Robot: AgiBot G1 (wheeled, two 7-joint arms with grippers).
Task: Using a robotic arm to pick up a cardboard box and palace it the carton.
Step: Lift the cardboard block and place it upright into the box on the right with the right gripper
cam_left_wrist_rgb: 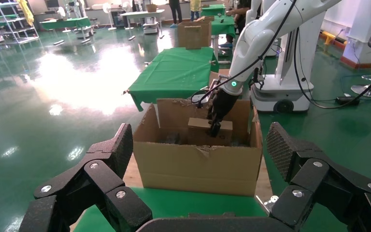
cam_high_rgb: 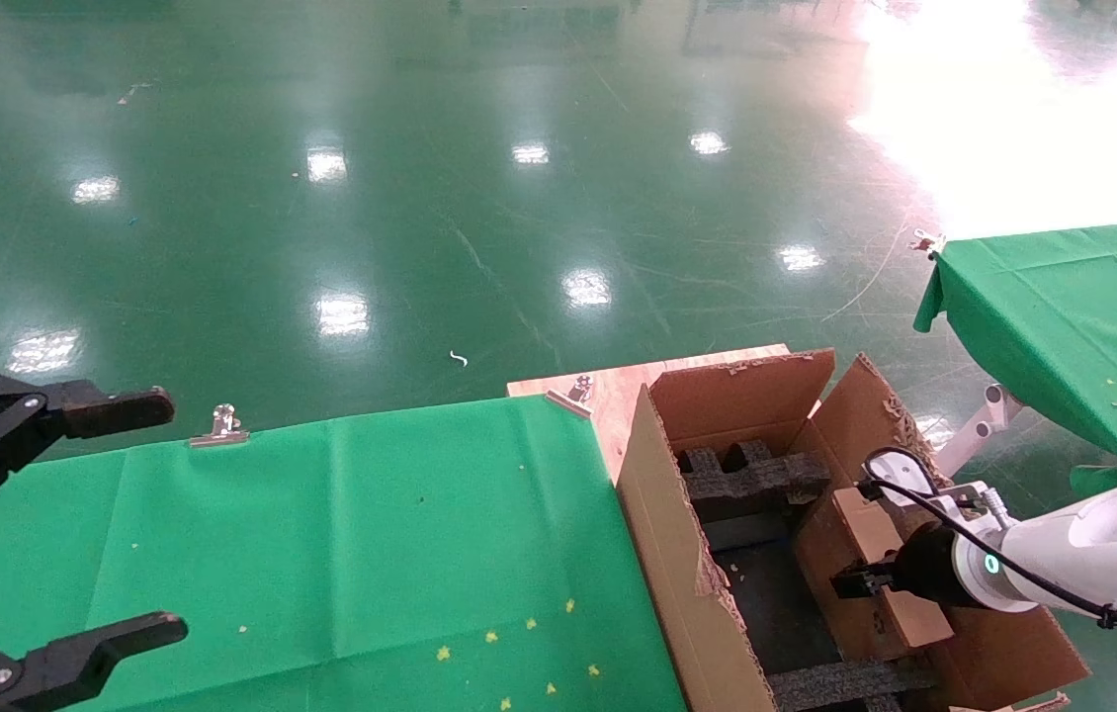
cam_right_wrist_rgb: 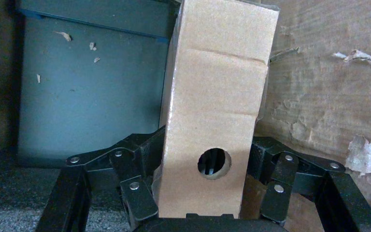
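Observation:
The small brown cardboard box point(cam_high_rgb: 865, 554) hangs inside the big open carton point(cam_high_rgb: 657, 534), close to the carton's right wall. The white robotic arm point(cam_high_rgb: 1102, 549) reaches in from the right, and its right gripper point(cam_high_rgb: 860, 580) is shut on the box. In the right wrist view the box point(cam_right_wrist_rgb: 217, 111) shows its narrow face with a round hole, gripped from both sides by the black fingers point(cam_right_wrist_rgb: 137, 193), the right gripper point(cam_right_wrist_rgb: 207, 166) closed round it. The left wrist view shows the same box point(cam_left_wrist_rgb: 200, 124) below the carton's point(cam_left_wrist_rgb: 198, 166) rim. My left gripper point(cam_high_rgb: 163, 516) is parked open at the far left.
Black foam blocks point(cam_high_rgb: 751, 475) lie at the carton's far and near ends. The carton stands on a wooden board point(cam_high_rgb: 608, 391) beside the green-clothed table point(cam_high_rgb: 371, 534), which has a metal clip point(cam_high_rgb: 219, 427) at its edge. A second green table point(cam_high_rgb: 1073, 316) stands at the right.

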